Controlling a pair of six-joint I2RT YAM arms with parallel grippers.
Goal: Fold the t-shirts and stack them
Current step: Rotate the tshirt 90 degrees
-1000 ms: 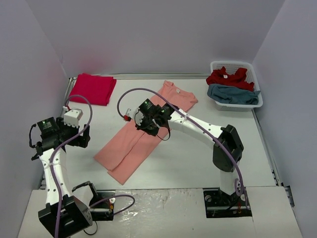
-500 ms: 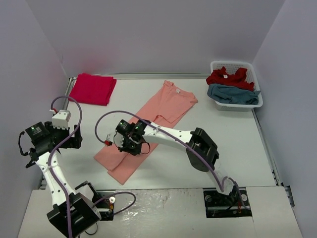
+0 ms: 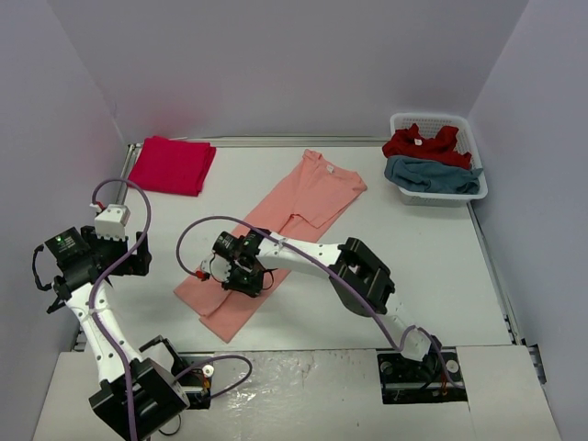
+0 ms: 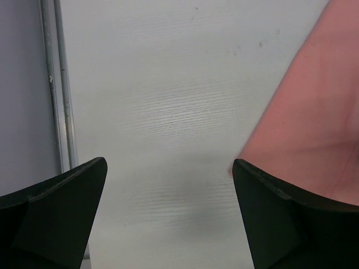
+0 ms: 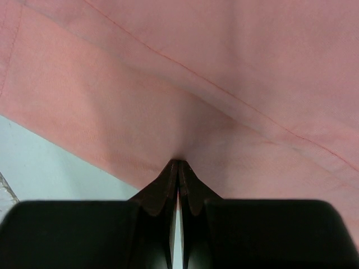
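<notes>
**Top external view.**
- Salmon-orange t-shirt (image 3: 308, 195) – laid flat on the table (image 3: 432, 266) as a long diagonal strip, running from upper centre down to lower left of centre.
- Crimson t-shirt (image 3: 173, 163) – seen folded flat in the upper left.
- White basket (image 3: 478, 188), upper right, in which a red t-shirt (image 3: 423, 144) and a teal-blue t-shirt (image 3: 432, 175) are heaped.
- Right gripper (image 3: 237, 269) – stretched out low over the lower part of the salmon strip.
- Left gripper (image 3: 136, 260) – held at the left of the frame, apart from the cloth.

**Left wrist view.**
- Left gripper (image 4: 168, 165) – its fingers (image 4: 67, 196) are spread wide, with nothing between them.
- Bare table (image 4: 168, 84) is seen below, with a metal rail (image 4: 56, 84) at the left edge.
- An edge of the salmon-orange t-shirt (image 4: 314, 112) fills the right side.

**Right wrist view.**
- Right gripper (image 5: 178, 162) – its fingers (image 5: 162, 190) are pressed together, tips set against the salmon-orange t-shirt (image 5: 196, 67), where a slight pucker is seen. Whether any cloth is nipped between them cannot be told.
- A seam is shown crossing the upper frame; table (image 5: 50, 162) shows at lower left.
</notes>
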